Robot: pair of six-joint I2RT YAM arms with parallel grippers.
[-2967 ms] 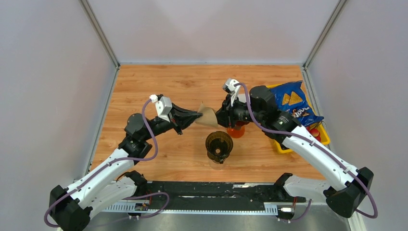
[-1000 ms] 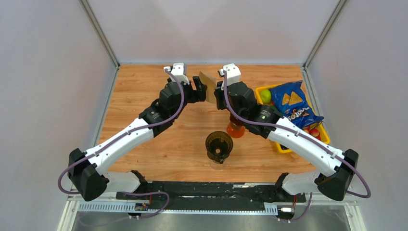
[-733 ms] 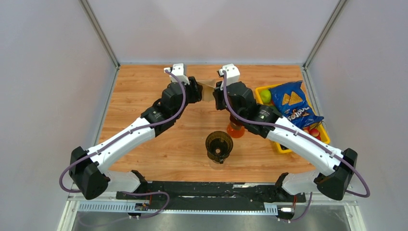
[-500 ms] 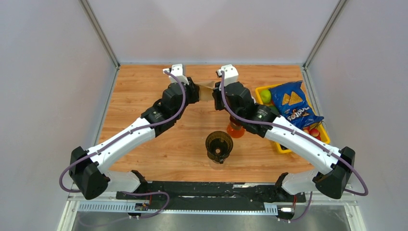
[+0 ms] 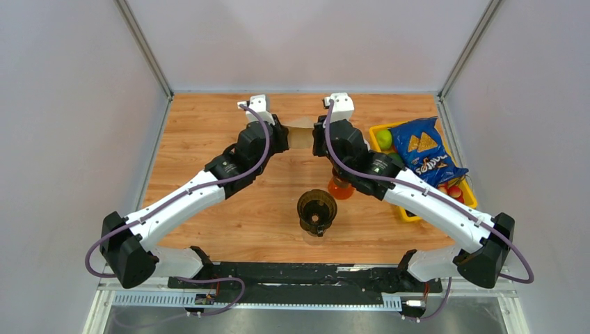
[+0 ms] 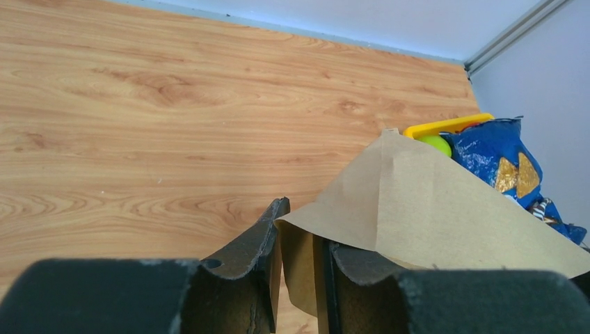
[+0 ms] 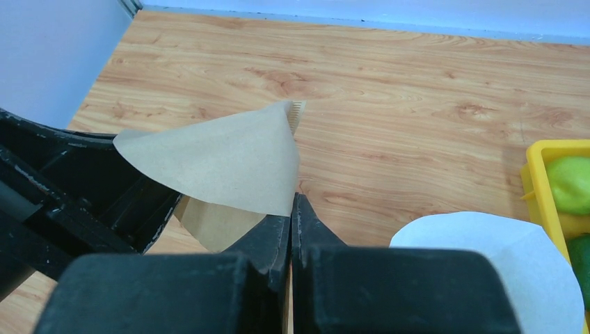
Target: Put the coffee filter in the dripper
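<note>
Right gripper [image 7: 291, 209] clenched on coffee filter [image 7: 222, 156]; left gripper [image 6: 299, 229] jaws narrowly straddle 1 ply, grip unconfirmed; dripper [image 5: 317, 211] sits well apart, base-ward, between both arms.

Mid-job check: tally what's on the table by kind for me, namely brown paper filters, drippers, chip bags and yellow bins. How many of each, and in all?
brown paper filter: 1
dripper: 1
chip bag: 1
yellow bin: 1
Total: 4
</note>
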